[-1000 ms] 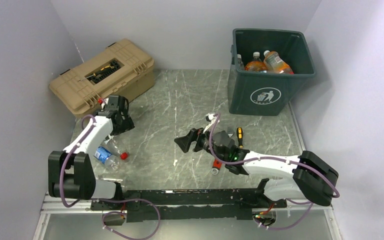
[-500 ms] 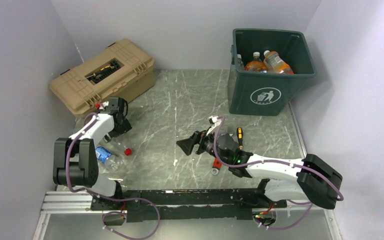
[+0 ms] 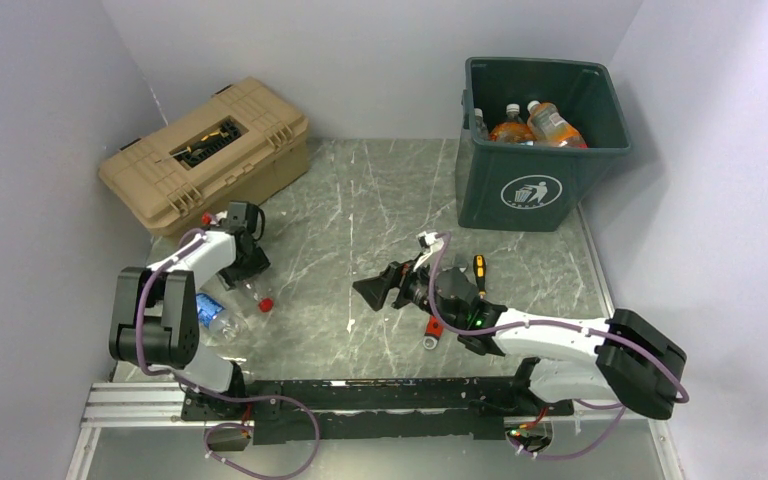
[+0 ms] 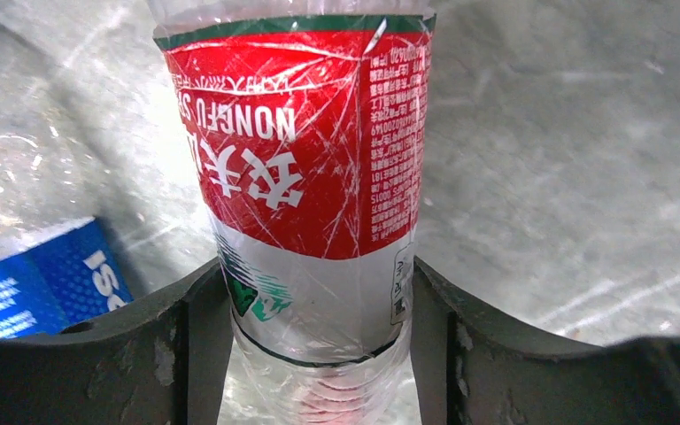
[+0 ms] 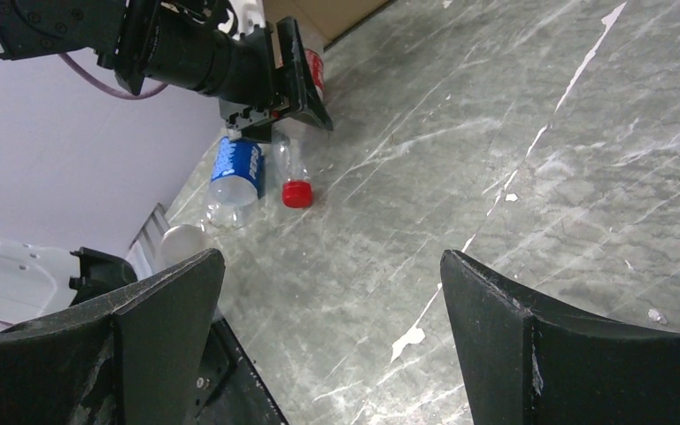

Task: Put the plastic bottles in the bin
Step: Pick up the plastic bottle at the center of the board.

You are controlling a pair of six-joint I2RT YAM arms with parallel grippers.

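Top external: high behind the arm bases (image 3: 210, 385), looking down on the whole marble table (image 3: 380, 230).
Left wrist: very close, looking down between its own fingers (image 4: 186, 354) at the red-label bottle (image 4: 310, 150).
Right wrist: low over the tabletop, facing the left arm (image 5: 186, 53) at upper left.
Shared: that bottle, in all three.

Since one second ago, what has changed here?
The left pincer moved toward the near edge and narrowed around the red-labelled bottle, whose cap slid slightly right; a firm grip is not certain. The right pincer, bin and toolbox barely changed.
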